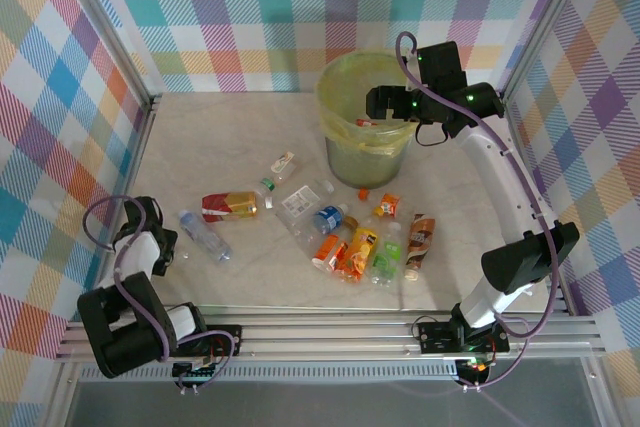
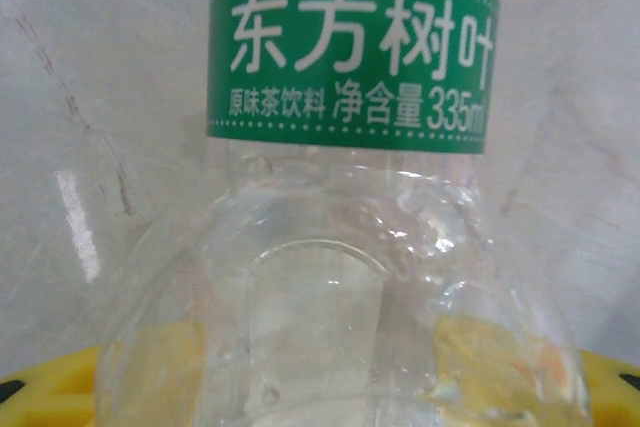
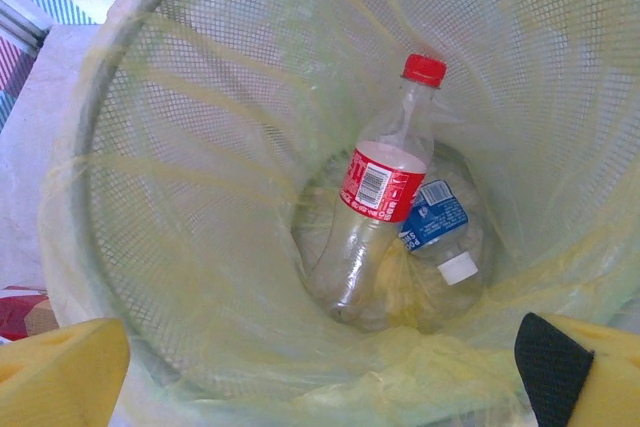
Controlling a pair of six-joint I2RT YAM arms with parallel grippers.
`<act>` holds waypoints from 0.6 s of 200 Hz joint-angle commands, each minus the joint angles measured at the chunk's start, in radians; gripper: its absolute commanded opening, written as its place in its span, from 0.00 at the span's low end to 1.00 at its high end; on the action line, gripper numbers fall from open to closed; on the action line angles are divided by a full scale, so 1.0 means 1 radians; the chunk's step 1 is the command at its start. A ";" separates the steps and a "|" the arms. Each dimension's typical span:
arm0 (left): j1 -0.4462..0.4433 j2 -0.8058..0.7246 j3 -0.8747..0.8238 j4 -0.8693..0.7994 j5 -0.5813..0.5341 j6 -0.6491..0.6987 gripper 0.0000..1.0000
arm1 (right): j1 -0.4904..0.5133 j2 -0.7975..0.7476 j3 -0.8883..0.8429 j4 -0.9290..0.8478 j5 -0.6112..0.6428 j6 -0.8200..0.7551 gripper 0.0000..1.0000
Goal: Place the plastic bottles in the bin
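Note:
The bin (image 1: pixel 365 117) stands at the back of the table, lined with a yellowish bag. My right gripper (image 1: pixel 385 105) hangs open and empty over its mouth, yellow fingers (image 3: pixel 60 367) at the frame's lower corners. Inside the bin (image 3: pixel 200 197) lie a red-labelled bottle (image 3: pixel 380 187) with a red cap and a blue-labelled bottle (image 3: pixel 435 217) with a white cap. My left gripper (image 1: pixel 165 247) sits low at the near left, closed on a clear green-labelled bottle (image 2: pixel 340 247) between its fingers (image 2: pixel 40 387). That clear bottle (image 1: pixel 205 235) lies on the table.
Several more bottles lie mid-table: red-labelled (image 1: pixel 230 206), green-capped clear (image 1: pixel 281 168), crushed clear (image 1: pixel 300 202), blue (image 1: pixel 330 218), orange (image 1: pixel 328 250), yellow-orange (image 1: pixel 358 252), green (image 1: pixel 387 257), brown (image 1: pixel 420 240). Checked walls and metal frame rails (image 1: pixel 330 332) bound the table.

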 commanded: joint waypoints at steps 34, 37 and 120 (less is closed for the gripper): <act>0.018 -0.240 0.099 -0.105 0.051 0.116 0.47 | 0.004 -0.054 -0.042 0.038 -0.056 0.016 1.00; 0.018 -0.243 0.107 -0.110 0.059 0.123 0.47 | 0.004 -0.058 -0.047 0.042 -0.058 0.016 1.00; -0.318 -0.276 0.343 -0.035 0.212 0.223 0.46 | 0.004 -0.182 -0.147 0.117 -0.172 0.057 1.00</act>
